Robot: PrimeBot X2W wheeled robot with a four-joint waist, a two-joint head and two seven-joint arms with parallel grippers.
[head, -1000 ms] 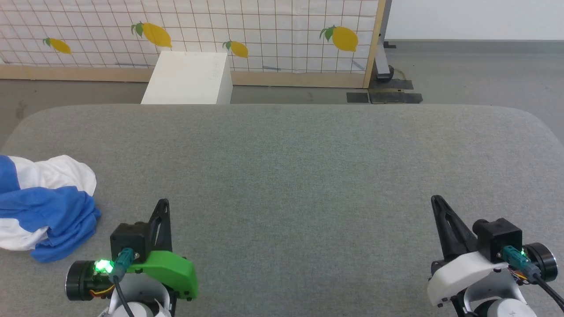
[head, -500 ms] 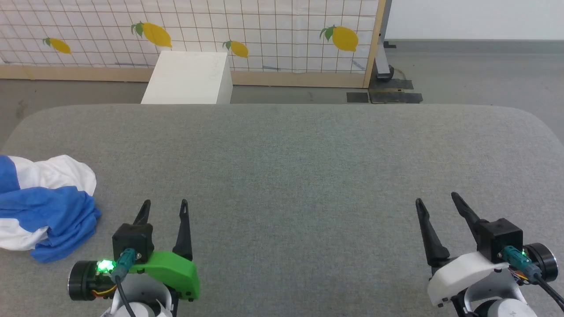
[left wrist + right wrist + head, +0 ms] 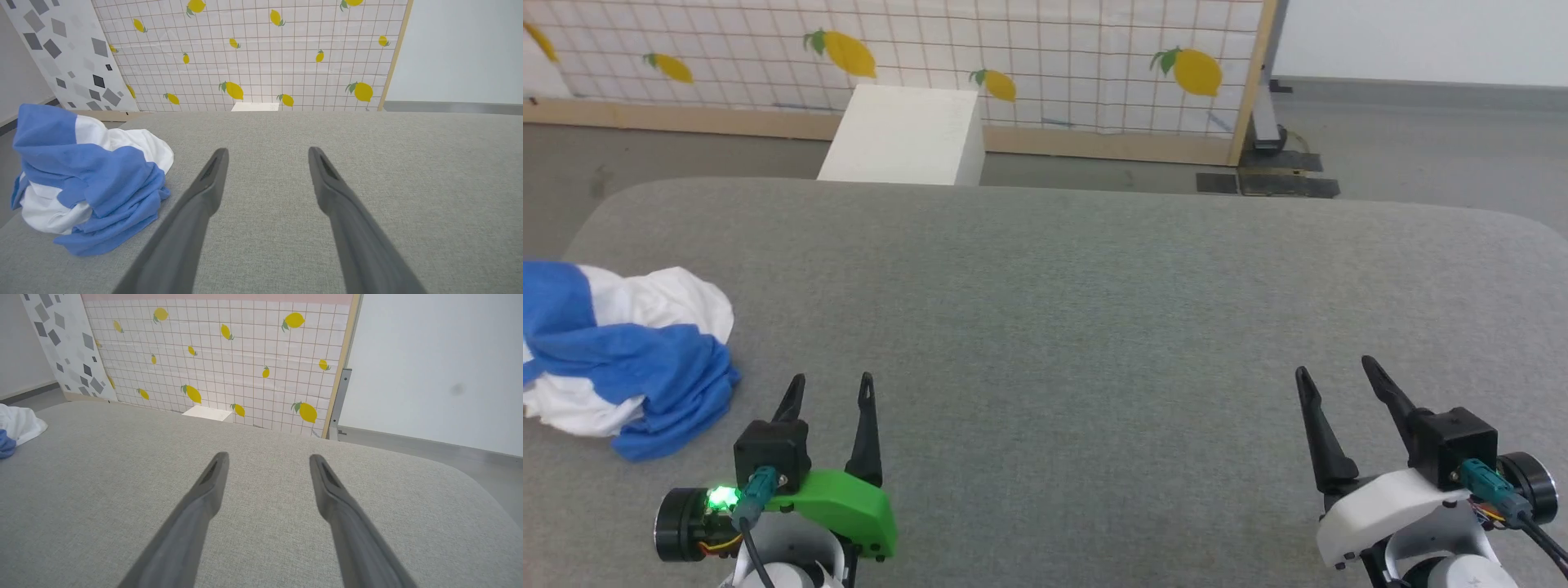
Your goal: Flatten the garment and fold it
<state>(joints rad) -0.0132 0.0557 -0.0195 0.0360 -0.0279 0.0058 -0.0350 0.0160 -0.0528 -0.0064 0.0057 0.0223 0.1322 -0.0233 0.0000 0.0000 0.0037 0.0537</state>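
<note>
Our left hand is at the lower left of the head view. Its fingers are spread wide and it's holding nothing, well above the bare grey bench. In the left wrist view we see both fingers well apart, with bench fabric in the gap.

Our right hand at the lower right is in the same state: fingers wide apart, empty, over bare bench. The right wrist view agrees, with grey fabric between the fingers. The two hands are well apart from each other.

The garment is a crumpled heap at the bench's left edge. It sits ahead and to the left of our left hand, near it but not touching. It's white cloth with bright blue folds draped over and around, and the head view's left border cuts part of it off. In the left wrist view the heap is left of the left finger and clear of it. In the right wrist view a bit shows at the far left edge, well apart from our right hand. We can't make out any print or neckband in the bunch.

Beyond the bench, a white box stands on the floor by a lemon-print panel. The green light on our left wrist is lit.
</note>
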